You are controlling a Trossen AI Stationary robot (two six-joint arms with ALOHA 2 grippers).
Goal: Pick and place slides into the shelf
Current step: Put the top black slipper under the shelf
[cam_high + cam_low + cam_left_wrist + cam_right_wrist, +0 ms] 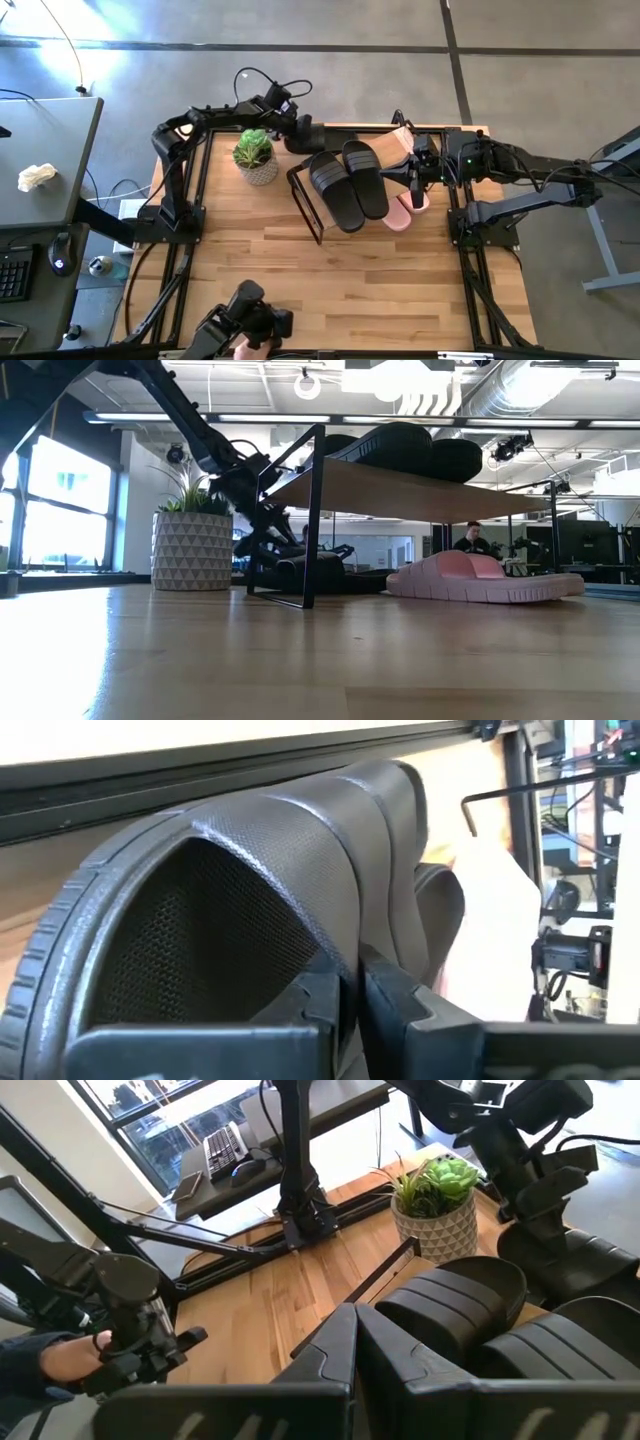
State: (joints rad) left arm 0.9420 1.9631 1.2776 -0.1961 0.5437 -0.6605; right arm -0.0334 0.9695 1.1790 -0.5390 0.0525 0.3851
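Two black slides (pixel 350 182) lie side by side on the shelf's wood board (pixel 400 490). Another black slide (pixel 300 850) sits at the shelf's far side, low behind the frame (pixel 315 572). My left gripper (pixel 355 985) is shut on it, reaching in from the far left (pixel 312 136). A pale pink slide (pixel 480 580) rests sole-down on the table under the shelf's right end. My right gripper (pixel 355 1342) hangs shut and empty above the shelf's right end (pixel 415 180). My left gripper pinches the front edge of the black slide's strap (pixel 352 952). One finger (pixel 318 1005) is under the strap's arch and the other finger (pixel 395 1000) is on the outside. The fingers slant down from the table's far left. Whether the sole is off the table I cannot tell.
A potted green plant (pixel 256 157) stands on the table just left of the shelf, close to my left arm. The shelf's thin black frame (pixel 303 205) rises between the plant and the slides. A person (pixel 473 538) sits in the room beyond. The table's near half is bare wood (pixel 330 280).
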